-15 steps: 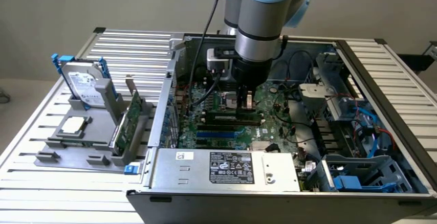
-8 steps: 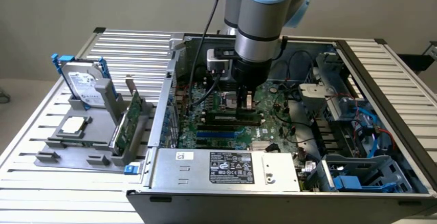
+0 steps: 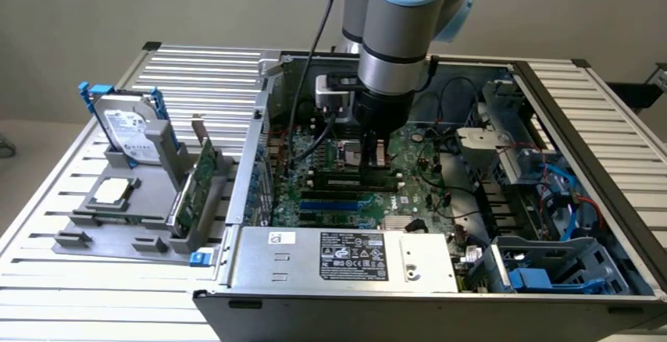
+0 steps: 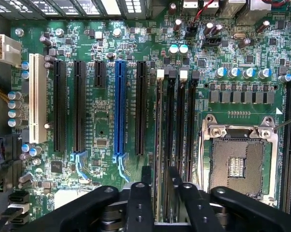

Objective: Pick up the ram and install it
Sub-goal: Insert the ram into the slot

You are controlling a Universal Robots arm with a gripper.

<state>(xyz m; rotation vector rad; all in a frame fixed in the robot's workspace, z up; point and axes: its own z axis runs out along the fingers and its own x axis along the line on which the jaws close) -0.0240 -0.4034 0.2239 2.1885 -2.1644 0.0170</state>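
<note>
Install step, at release: the end effector point(image 4: 159, 170) stood open astride the memory slots point(image 4: 183, 135), gripping nothing. The ram point(image 4: 158, 121) apparently sat edge-on in its slot. Any withdrawal would call for a straight lift.

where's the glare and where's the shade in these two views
Exterior view: soft, even light; the arm shades the motherboard beneath it, while the slatted table gleams pale. Wrist view: bright glare on the metal grille at the board's edge, a sheen on the CPU socket frame, and the black jaws read as a dark mass.
</note>
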